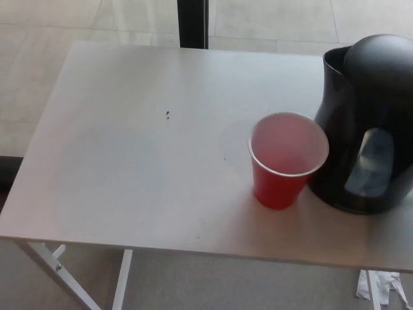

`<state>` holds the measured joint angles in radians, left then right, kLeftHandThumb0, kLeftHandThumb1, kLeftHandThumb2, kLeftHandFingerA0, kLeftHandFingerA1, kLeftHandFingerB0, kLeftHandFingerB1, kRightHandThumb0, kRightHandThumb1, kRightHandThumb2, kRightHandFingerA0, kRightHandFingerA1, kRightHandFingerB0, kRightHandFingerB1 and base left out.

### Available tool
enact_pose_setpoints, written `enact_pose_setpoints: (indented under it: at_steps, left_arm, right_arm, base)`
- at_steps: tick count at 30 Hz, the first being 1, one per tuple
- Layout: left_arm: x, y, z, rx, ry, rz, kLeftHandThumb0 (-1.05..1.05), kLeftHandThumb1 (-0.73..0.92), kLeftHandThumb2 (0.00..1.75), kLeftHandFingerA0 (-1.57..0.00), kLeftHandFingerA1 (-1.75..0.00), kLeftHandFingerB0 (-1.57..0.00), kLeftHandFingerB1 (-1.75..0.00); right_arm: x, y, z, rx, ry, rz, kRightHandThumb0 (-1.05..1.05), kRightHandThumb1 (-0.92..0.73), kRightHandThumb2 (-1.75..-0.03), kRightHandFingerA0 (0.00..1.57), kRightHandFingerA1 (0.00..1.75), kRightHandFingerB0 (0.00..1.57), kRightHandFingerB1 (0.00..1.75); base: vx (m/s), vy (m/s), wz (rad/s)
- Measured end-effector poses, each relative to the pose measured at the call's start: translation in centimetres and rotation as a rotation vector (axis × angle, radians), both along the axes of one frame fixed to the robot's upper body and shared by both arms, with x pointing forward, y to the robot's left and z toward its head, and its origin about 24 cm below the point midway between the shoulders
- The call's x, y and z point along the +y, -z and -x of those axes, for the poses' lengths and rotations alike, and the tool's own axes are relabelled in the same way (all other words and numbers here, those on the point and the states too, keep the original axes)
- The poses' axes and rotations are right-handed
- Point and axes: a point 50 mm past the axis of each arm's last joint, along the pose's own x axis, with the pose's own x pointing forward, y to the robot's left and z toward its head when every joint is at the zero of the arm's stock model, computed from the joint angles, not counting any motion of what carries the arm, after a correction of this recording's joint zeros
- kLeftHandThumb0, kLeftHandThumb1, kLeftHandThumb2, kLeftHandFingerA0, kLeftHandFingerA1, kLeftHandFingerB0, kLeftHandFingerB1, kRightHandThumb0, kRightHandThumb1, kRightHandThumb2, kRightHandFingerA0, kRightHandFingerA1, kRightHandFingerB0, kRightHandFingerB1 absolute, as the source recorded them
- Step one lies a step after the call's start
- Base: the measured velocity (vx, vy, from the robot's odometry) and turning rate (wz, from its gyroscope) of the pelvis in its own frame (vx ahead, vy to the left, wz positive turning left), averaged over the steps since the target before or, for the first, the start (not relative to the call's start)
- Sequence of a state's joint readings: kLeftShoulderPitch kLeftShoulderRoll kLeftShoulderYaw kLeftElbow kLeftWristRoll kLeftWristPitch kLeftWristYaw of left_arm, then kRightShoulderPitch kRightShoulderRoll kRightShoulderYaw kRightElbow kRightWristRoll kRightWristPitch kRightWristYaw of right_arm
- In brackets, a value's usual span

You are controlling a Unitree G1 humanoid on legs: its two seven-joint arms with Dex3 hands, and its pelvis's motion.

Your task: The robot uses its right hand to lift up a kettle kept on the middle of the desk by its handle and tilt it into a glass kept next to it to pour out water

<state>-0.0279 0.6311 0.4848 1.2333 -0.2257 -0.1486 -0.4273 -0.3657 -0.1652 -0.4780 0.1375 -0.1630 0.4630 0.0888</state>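
1. Black kettle [364, 123] stands upright on the white desk [129, 161], at its right side; no writing is readable on it.
2. Red cup [284, 161] sits just beside the kettle's left.
3. Neither robot hand shows, so their state can't be told.

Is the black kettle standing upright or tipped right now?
Upright. The kettle stands on the desk beside the red cup, spout not over the cup.

Kettle [361, 123], right of frame: black plastic, smooth, semi-gloss, with a translucent grey window on its side. Cup [286, 159], centre right: red plastic, thin, pale matt inside, white rim. Desk [129, 161]: smooth matt white top, laminate look, a few small dark specks; white painted metal legs at lower left. Floor [51, 19] along the top: pale tiles, slight sheen.
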Motion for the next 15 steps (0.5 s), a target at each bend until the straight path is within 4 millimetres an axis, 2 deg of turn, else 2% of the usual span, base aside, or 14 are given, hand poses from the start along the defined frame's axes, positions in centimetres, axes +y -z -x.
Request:
enact_pose_setpoints:
  at_steps: [2,3,4,5,6,7,8,10,11,12,13,14,15]
  left_arm:
    - [0.0,0.0,0.0,-0.001,0.000,0.000,-1.05,0.79,0.86,-0.61,-0.77,-0.37,-1.25]
    - [0.0,0.0,-0.1,-0.002,0.000,0.000,-1.05,0.80,0.86,-0.60,-0.77,-0.36,-1.27]
    - [0.0,0.0,-0.1,-0.003,0.000,0.000,-1.05,0.80,0.87,-0.59,-0.78,-0.36,-1.27]
    - [0.0,0.0,-0.1,-0.004,0.000,0.000,-1.05,0.80,0.86,-0.59,-0.78,-0.35,-1.27]
    - [0.0,0.0,-0.1,-0.005,0.000,0.000,-1.05,0.80,0.86,-0.59,-0.77,-0.35,-1.27]
    - [0.0,0.0,-0.2,-0.006,0.000,0.001,-1.05,0.79,0.86,-0.59,-0.77,-0.38,-1.26]
    - [0.0,-0.1,-0.1,-0.007,-0.001,0.001,-1.05,0.80,0.86,-0.58,-0.77,-0.38,-1.26]
    - [0.0,-0.1,-0.1,-0.010,-0.004,0.003,-1.05,0.80,0.86,-0.58,-0.77,-0.38,-1.26]
    - [0.0,0.0,0.0,-0.009,-0.005,0.004,-1.05,0.80,0.86,-0.59,-0.77,-0.38,-1.25]
    - [0.0,0.0,0.0,-0.009,-0.005,0.004,-1.05,0.80,0.86,-0.58,-0.78,-0.38,-1.26]
    - [0.0,0.0,0.0,-0.009,-0.006,0.004,-1.05,0.81,0.86,-0.59,-0.77,-0.39,-1.25]
    - [0.0,0.0,0.0,-0.009,-0.006,0.004,-1.05,0.80,0.86,-0.59,-0.78,-0.38,-1.26]
    - [0.0,0.0,0.0,-0.009,-0.006,0.004,-1.05,0.81,0.86,-0.56,-0.76,-0.34,-1.24]
  right_arm:
    - [-0.1,1.3,0.8,0.010,-0.001,-0.026,-0.29,-0.44,-1.19,1.27,1.44,1.13,1.36]
    - [-0.1,1.7,1.1,0.011,-0.003,-0.033,-0.20,-0.38,-1.34,1.02,1.75,0.88,1.67]
    - [-0.1,2.0,1.4,0.009,-0.007,-0.040,-0.26,-0.41,-1.22,1.29,1.47,1.15,1.38]
    - [-0.1,2.2,1.6,0.004,-0.012,-0.043,-0.19,-0.37,-1.37,1.04,1.75,0.89,1.66]
    - [-0.2,2.3,1.8,-0.004,-0.021,-0.045,-0.19,-0.34,-1.40,1.05,1.75,0.92,1.62]
    - [-0.2,2.5,1.9,-0.008,-0.026,-0.048,-0.14,-0.42,-1.33,1.01,1.75,0.91,1.51]
    - [-0.2,2.7,2.1,-0.009,-0.031,-0.049,-0.16,-0.48,-1.18,0.99,1.70,0.90,1.34]
    - [-0.3,2.8,2.4,-0.010,-0.040,-0.035,-0.16,-0.48,-1.18,0.99,1.70,0.90,1.34]
    - [-0.3,2.8,2.5,-0.010,-0.044,-0.028,-0.25,-0.71,-0.81,0.96,1.63,0.80,0.82]
    - [-0.3,2.8,2.6,-0.012,-0.049,-0.019,-0.32,-0.71,-0.62,0.88,1.56,0.59,0.57]
    - [-0.4,2.8,2.6,-0.012,-0.053,-0.010,-0.41,-0.68,-0.63,0.80,1.46,0.40,0.41]
    - [-0.5,2.7,2.8,-0.008,-0.065,0.014,-0.40,-0.69,-0.61,0.68,1.04,0.26,0.30]
    - [-0.6,2.7,2.9,-0.002,-0.079,0.038,-0.67,-0.48,-0.85,0.24,0.53,0.04,0.32]
  base:
    - [0.00,0.000,0.00]
    - [0.00,0.000,0.00]
    - [0.00,0.000,0.00]
    - [0.00,0.000,0.00]
    - [0.00,0.000,0.00]
    - [0.00,0.000,0.00]
    - [0.00,0.000,0.00]
    - [0.00,0.000,0.00]
    - [0.00,0.000,0.00]
    - [0.00,0.000,0.00]
    - [0.00,0.000,0.00]
    - [0.00,0.000,0.00]
    - [0.00,0.000,0.00]
